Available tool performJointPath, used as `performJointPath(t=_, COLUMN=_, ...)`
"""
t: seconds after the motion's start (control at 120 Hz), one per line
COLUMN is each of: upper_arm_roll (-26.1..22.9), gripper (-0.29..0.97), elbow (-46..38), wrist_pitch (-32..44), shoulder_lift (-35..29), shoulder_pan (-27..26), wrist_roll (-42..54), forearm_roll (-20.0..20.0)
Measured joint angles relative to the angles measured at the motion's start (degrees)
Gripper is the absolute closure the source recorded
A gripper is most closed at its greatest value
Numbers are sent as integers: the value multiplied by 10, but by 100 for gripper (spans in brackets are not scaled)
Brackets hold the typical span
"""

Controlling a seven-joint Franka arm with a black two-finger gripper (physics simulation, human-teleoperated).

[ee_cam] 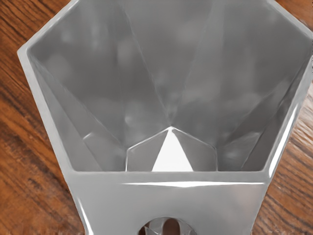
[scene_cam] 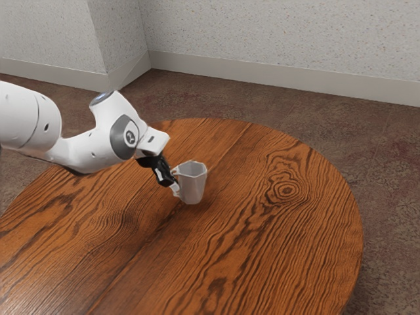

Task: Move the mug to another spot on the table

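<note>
A pale grey faceted mug (scene_cam: 191, 181) is near the middle of the round wooden table (scene_cam: 275, 216), slightly tilted, its base at or just above the wood. My black gripper (scene_cam: 164, 174) comes in from the exterior view's left and is shut on the mug's small handle (scene_cam: 174, 191). The wrist view looks straight down into the mug (ee_cam: 166, 88), with its handle loop (ee_cam: 166, 227) right under my hand.
Wood-grain tabletop (ee_cam: 29, 186) spreads around the mug on all sides, widest toward the exterior view's right and front. The table edge (scene_cam: 357, 230) curves along the right. Brown floor (scene_cam: 367, 131) and a light wall (scene_cam: 295, 33) lie beyond.
</note>
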Motion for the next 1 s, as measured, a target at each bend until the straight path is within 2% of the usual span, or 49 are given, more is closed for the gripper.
performJointPath(t=0.35, upper_arm_roll=0, gripper=73, elbow=-16, wrist_pitch=12, shoulder_lift=5, shoulder_pan=17, wrist_roll=104, forearm_roll=-1)
performJointPath(t=0.767, upper_arm_roll=4, gripper=72, elbow=-16, wrist_pitch=15, shoulder_lift=24, shoulder_pan=26, wrist_roll=175, forearm_roll=-5)
performJointPath(t=1.0, upper_arm_roll=4, gripper=52, elbow=-16, wrist_pitch=7, shoulder_lift=30, shoulder_pan=28, wrist_roll=200, forearm_roll=-10)
